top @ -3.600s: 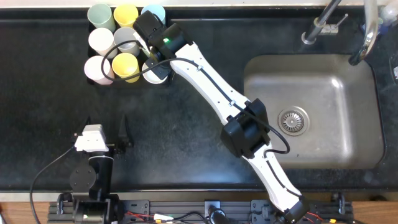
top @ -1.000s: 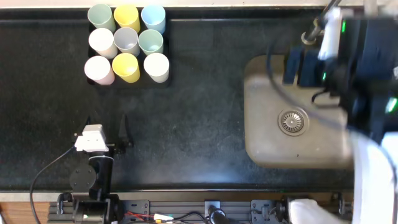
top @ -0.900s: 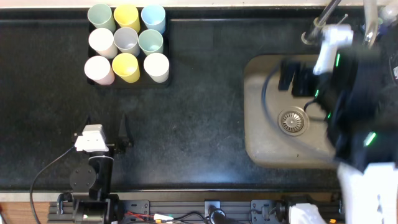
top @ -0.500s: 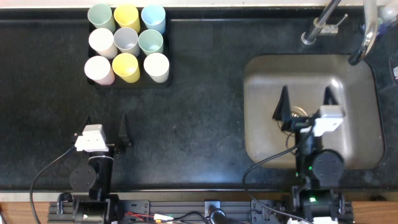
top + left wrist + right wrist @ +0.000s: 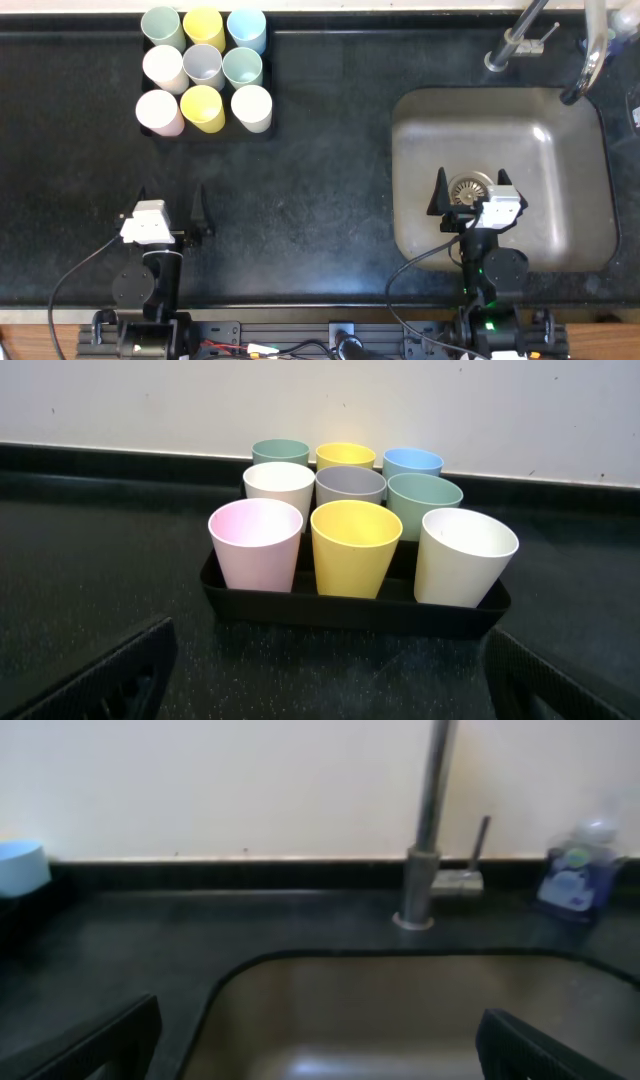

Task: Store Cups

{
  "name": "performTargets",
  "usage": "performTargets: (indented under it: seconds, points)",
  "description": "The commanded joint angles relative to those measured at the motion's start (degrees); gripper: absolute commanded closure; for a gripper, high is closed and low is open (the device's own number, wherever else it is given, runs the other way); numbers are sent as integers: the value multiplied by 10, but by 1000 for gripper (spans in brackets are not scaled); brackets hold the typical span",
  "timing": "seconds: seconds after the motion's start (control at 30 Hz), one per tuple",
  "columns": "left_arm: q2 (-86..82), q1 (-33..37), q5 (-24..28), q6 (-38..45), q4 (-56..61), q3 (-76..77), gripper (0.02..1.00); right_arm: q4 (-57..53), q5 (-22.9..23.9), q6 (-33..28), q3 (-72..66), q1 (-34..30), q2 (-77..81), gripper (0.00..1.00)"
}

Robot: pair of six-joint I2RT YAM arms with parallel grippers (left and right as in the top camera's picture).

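Nine cups [image 5: 204, 69] stand mouth-up, three by three, in a black tray [image 5: 350, 610] at the worktop's [image 5: 320, 150] far left. The left wrist view shows their sides, and the white corner cup [image 5: 465, 555] leans a little. The right wrist view shows the tap [image 5: 430, 820] and sink [image 5: 400, 1010]. The left claw [image 5: 170, 205] and right claw [image 5: 470, 188] are spread wide, holding nothing.

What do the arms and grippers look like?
Both arms are black with a white wrist block. The left gripper and right gripper each have two black pointed fingers. Black cables loop alongside; a green light glows on the right arm.
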Motion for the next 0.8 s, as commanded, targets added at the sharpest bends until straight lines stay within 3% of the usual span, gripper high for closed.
performTargets:
  seconds: [0.03, 0.1, 0.8]
  points:
    - [-5, 1, 5, 9, -1, -2, 20, -82, 4, -1, -8, -13, -82, 5]
    - [-5, 1, 5, 9, -1, -2, 20, -148, -1, -1, -8, -12, -127, 3]
    - [-5, 1, 5, 9, -1, -2, 20, -149, -2, -1, -8, -12, -189, 3]
